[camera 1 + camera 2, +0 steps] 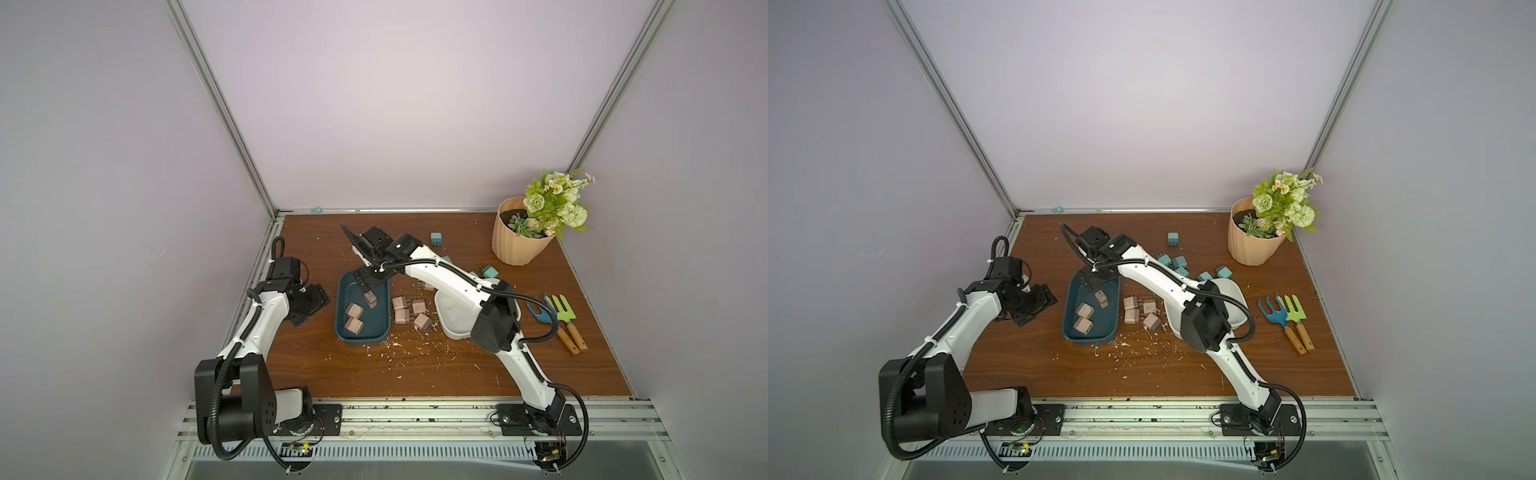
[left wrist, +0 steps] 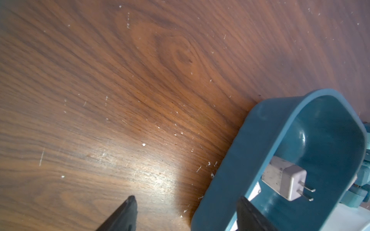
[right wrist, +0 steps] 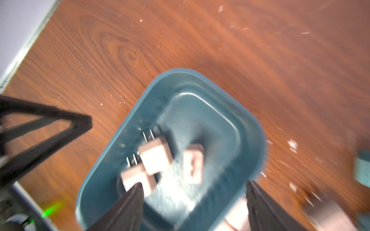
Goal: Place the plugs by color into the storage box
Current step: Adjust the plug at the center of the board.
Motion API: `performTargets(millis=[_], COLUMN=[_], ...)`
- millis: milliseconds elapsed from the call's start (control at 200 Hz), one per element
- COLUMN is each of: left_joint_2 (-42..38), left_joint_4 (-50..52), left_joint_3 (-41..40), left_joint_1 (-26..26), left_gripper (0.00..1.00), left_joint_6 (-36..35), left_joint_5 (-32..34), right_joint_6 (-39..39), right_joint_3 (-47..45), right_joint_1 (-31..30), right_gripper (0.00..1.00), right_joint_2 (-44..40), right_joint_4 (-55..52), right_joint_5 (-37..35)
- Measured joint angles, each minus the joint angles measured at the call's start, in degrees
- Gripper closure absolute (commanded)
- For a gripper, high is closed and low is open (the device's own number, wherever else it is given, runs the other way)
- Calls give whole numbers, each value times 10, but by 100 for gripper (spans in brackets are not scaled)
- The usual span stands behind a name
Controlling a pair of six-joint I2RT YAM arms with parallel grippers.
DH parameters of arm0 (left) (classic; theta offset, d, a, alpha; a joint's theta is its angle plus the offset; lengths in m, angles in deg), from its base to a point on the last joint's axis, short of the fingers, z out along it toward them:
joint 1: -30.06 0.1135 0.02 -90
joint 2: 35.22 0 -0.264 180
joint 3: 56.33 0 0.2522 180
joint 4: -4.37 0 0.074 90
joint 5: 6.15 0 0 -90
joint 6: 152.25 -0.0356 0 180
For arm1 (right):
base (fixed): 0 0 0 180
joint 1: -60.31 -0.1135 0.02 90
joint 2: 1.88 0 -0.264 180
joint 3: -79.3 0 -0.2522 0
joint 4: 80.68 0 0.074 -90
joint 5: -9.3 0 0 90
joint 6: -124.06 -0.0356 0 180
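Observation:
A dark teal storage box (image 1: 344, 332) (image 1: 1070, 332) holds three pinkish-tan plugs (image 1: 354, 310) (image 1: 1084, 310) (image 3: 155, 160). My right gripper (image 1: 366, 283) (image 1: 1096, 280) (image 3: 194, 184) hangs open over the box's far end with nothing between its fingers. Several more tan plugs (image 1: 401, 316) (image 1: 1131, 316) lie on the table just right of the box. Teal plugs (image 1: 436, 238) (image 1: 1179, 262) are scattered farther back. My left gripper (image 1: 309, 303) (image 1: 1034, 305) (image 2: 187, 202) is open and empty beside the box's left wall (image 2: 260, 140). A pale plug (image 2: 293, 184) shows inside.
A white box (image 1: 453, 320) (image 1: 1235, 309) sits right of the tan plugs, partly under my right arm. A flower pot (image 1: 519, 241) stands at the back right. Small garden tools (image 1: 561, 320) lie at the right. White scraps (image 1: 395, 345) litter the wood in front of the boxes.

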Motion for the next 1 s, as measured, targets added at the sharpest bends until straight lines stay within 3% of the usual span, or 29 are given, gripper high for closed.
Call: performTargets(millis=[160,410,1001], left_joint_2=[15,22,23], left_joint_4=[0,0,0], left_joint_3=[9,17,14], left_joint_1=[0,0,0], left_gripper=[20,20,20], left_joint_6=[0,0,-2], left_joint_5=[-7,-16,-20], right_joint_6=[22,85,114], right_joint_3=[-78,-104,-193], right_joint_1=[66,158,156], right_gripper=[12,7,8], right_joint_2=[-81,-18,30], right_joint_4=[-2,-19,0], right_joint_5=[-29,-48,-50])
